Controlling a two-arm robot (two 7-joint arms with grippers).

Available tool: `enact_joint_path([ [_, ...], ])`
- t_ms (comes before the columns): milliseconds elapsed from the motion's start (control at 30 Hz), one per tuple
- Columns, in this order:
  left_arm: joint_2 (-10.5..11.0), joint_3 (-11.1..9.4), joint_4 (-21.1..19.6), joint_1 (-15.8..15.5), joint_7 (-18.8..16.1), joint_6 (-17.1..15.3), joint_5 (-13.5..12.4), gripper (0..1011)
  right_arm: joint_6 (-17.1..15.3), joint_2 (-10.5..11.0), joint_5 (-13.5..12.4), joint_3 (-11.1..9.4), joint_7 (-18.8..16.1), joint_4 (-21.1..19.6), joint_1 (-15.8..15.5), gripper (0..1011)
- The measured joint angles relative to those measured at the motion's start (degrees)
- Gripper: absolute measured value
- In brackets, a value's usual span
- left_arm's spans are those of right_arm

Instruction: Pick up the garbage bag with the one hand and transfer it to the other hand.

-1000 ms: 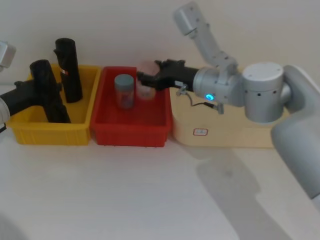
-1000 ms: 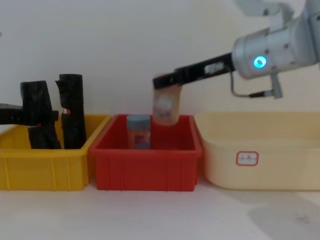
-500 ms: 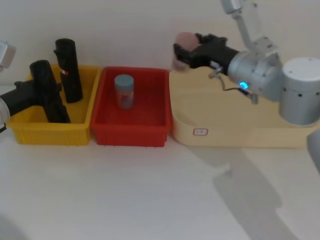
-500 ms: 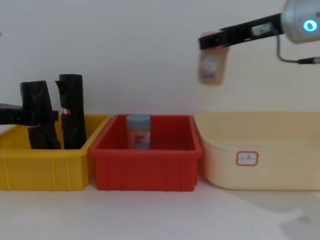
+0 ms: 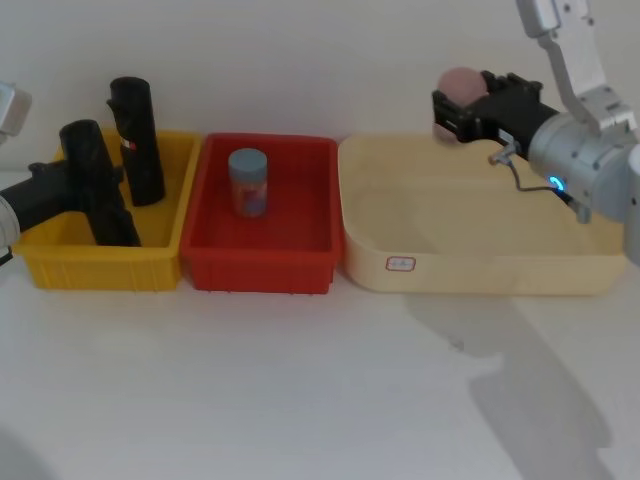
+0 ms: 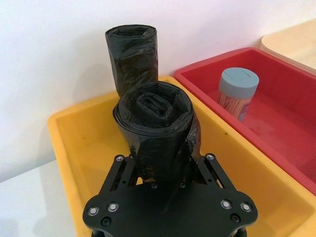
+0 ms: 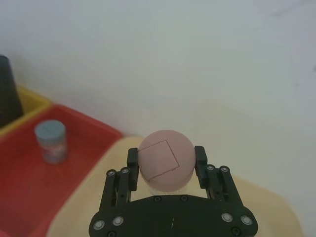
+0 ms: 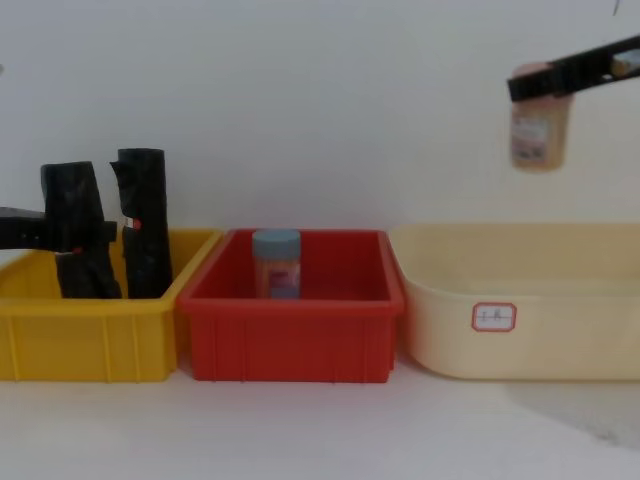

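A white surface (image 5: 300, 400) carries three containers in a row. The largest is the cream tub (image 5: 480, 275) on the robot's right. It has a small red-bordered white tag (image 5: 401, 264) on its front wall, with writing too small to read. The red bin (image 5: 260, 272) stands in the middle, close against the yellow bin (image 5: 100, 270) on the left.

Above the tub's rear, the right pincer (image 5: 462, 108), on the arm with a blue light, is clamped on a pink-lidded jar (image 8: 540, 130) held well clear of the tub.

In the yellow bin, the left pincer (image 6: 162, 167) is clamped round the garbage bag (image 6: 155, 131), a thick black roll standing on end near the bin's front. Just behind it stands a taller, slimmer black roll (image 5: 137, 140) with a small red mark on its side; nothing on it is legible. A blue-lidded jar (image 5: 248, 182) stands upright in the red bin.
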State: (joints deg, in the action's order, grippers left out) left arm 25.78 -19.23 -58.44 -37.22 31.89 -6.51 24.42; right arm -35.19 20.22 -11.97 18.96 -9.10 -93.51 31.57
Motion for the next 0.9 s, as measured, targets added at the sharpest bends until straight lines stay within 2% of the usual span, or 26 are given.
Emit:
enact_joint_path([
  [167,0.0,0.0,0.0,0.0,0.0,0.0,0.01,396,-1.9,1.3,0.58,-0.03,-0.03,-0.42,-0.62,647],
  [467,0.0,0.0,0.0,0.0,0.0,0.0,0.01,396,-4.18,3.19,0.89,1.88,-3.58,1.16,-0.34,647],
  [667,0.0,0.0,0.0,0.0,0.0,0.0,0.0,396,-4.57,3.62,0.93,3.52,-6.32,3.06,0.35,798],
  [833,0.0,-0.01,0.0,-0.01,0.0,0.01,0.01,396,-4.75,3.79,0.96,4.2,-7.44,3.89,0.64,956],
  [900,0.0,0.0,0.0,-0.01,0.0,0.01,0.0,396,-4.78,3.82,0.97,4.37,-7.72,4.07,0.72,984],
])
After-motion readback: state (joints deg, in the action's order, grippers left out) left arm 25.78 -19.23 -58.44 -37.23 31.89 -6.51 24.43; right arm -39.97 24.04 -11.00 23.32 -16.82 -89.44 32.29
